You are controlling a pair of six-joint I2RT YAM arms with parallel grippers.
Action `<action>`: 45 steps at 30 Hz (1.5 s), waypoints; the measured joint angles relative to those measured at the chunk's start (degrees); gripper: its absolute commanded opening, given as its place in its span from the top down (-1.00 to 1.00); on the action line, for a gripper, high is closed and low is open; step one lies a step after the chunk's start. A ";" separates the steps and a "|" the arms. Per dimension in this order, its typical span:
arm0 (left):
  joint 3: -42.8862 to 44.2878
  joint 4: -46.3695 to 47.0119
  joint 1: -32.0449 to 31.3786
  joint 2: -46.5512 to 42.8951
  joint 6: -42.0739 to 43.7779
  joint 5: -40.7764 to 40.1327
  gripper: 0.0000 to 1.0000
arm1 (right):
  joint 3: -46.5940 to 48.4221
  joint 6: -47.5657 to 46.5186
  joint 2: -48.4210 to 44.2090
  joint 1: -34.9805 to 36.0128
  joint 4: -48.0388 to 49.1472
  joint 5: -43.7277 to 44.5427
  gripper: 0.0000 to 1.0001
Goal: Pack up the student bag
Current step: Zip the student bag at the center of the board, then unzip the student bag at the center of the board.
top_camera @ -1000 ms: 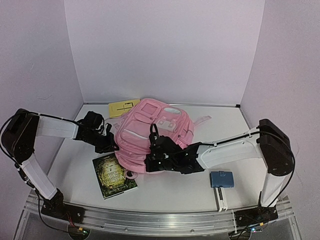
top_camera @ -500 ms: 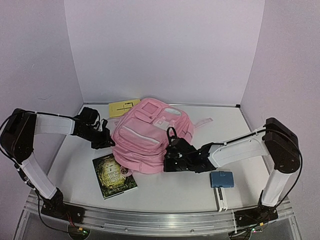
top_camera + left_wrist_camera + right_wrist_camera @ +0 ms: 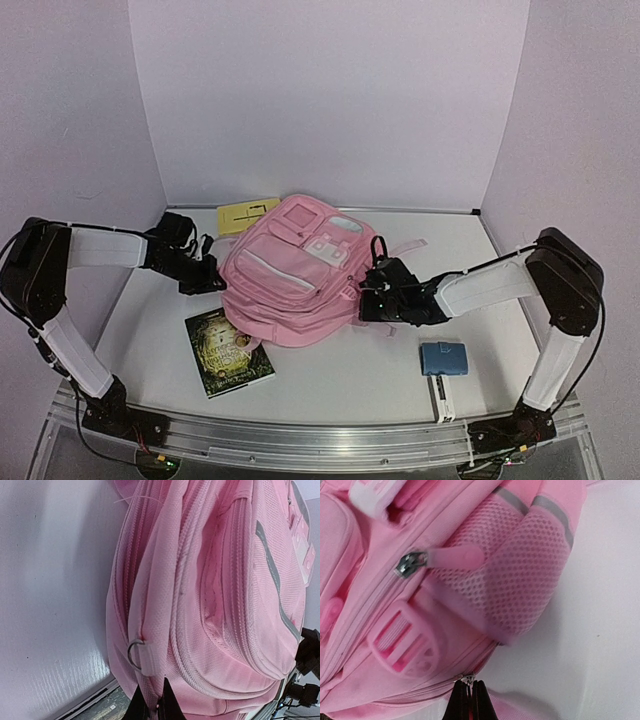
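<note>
Right gripper (image 3: 470, 685) moved right, gripping student bag (image 3: 290, 285)

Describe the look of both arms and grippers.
The left arm and right arm have white boxy shells between bulky black joints, with thin black cables alongside. The left gripper and right gripper are black, ending in slim dark fingers.

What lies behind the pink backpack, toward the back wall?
A flat yellow sheet lies behind the student bag, at its back-left corner. Its right edge runs up to the bag; whatever continues beneath is hidden.
</note>
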 measured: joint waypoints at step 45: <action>-8.52 5.90 1.97 -7.23 -9.63 0.68 0.43 | 15.37 -32.81 8.20 -16.36 -1.57 -39.56 -0.12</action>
